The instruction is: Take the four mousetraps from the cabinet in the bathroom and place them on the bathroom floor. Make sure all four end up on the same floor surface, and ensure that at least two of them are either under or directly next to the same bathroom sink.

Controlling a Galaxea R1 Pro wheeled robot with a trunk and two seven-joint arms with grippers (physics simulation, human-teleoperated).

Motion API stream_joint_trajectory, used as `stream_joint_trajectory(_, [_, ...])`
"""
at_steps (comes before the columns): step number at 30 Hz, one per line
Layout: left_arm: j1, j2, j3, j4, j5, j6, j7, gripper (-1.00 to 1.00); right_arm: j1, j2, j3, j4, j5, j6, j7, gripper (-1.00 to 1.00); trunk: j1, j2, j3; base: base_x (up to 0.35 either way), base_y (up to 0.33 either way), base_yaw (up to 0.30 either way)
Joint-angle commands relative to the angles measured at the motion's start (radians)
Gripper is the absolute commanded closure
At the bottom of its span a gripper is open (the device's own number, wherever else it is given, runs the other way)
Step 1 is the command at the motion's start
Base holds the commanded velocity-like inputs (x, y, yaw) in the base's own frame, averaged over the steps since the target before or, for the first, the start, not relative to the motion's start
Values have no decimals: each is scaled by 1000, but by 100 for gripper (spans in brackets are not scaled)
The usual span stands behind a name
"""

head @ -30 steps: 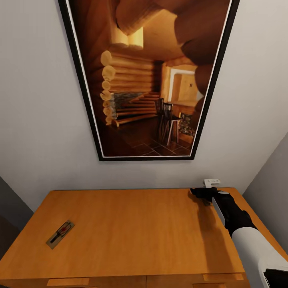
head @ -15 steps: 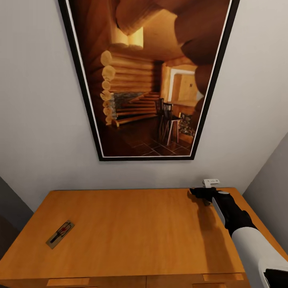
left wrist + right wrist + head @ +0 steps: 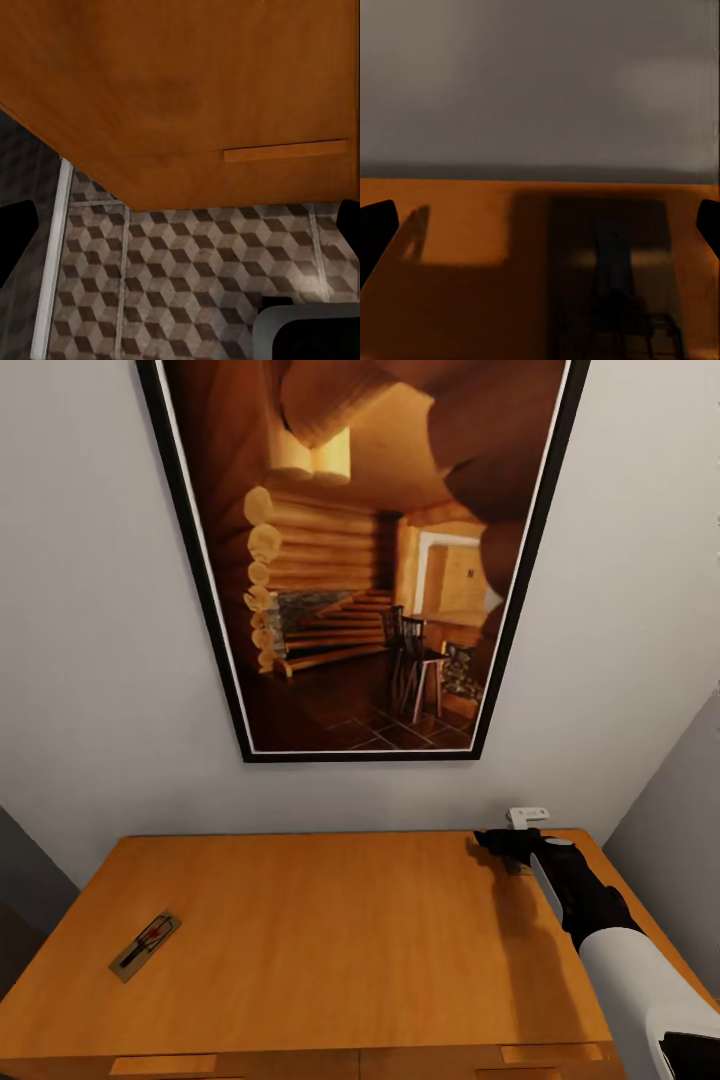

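A home room: wooden cabinet (image 3: pixel 330 930), framed log-cabin picture (image 3: pixel 365 550) on the wall, cube-patterned tile floor (image 3: pixel 195 285).

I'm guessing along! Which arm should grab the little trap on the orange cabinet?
Probably left. The mousetrap lies at the cabinet top's left side; the right pincer is away at the far right corner. The left pincer hangs low, though.

Cabinet (image 3: pixel 330 930): orange-brown wood. Mousetrap (image 3: pixel 145 945): tan board, dark wire, red spot. Bathroom floor (image 3: pixel 195 277): brown, beige, white cube-patterned tiles, pale grout. Wall (image 3: pixel 90 660): pale grey. Picture (image 3: pixel 360 560): black frame, amber log interior.
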Motion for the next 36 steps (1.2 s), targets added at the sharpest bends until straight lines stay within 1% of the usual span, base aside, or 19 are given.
stream_joint_trajectory(1, [-2,0,-9,3,4,-5,6,-100,-1,0,-4,-2,8,5,8,-100,1,-2,-2,0,-109,0])
stream_joint_trajectory(8, [-2,0,-9,3,4,-5,6,-100,-1,0,-4,-1,8,5,8,-100,1,-2,-2,0,-54,0])
stream_joint_trajectory(28, [-2,0,-9,3,4,-5,5,-100,-1,0,-4,-1,8,5,7,-100,1,-2,-2,0,-5,0])
stream_joint_trajectory(36, [-2,0,-9,3,4,-5,5,-100,-1,0,-4,-1,8,5,7,-100,1,-2,-2,0,-114,0])
